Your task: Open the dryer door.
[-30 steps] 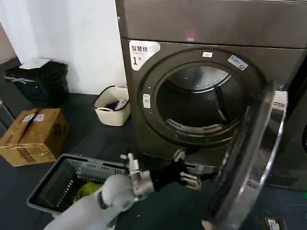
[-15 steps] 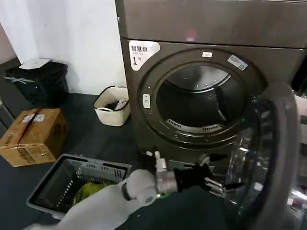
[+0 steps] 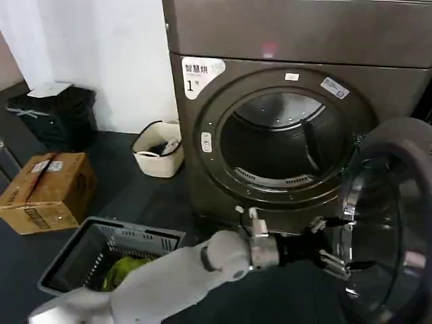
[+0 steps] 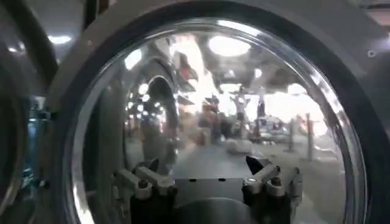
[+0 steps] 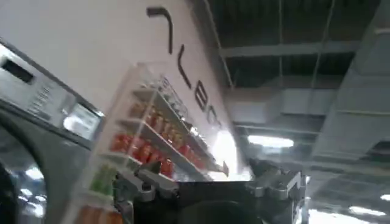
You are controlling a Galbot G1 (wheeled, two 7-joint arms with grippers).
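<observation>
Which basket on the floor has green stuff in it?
The grey basket with slatted sides, nearest the robot, holds something green. The small white basket beside the dryer holds dark things instead.

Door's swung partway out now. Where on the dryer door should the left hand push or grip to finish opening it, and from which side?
Probably the dryer door's inner glass face in front of the left hand, approached from the drum side. The inner face is domed glass in a smooth ring, offering nothing to pinch. The hand is open against that face.
</observation>
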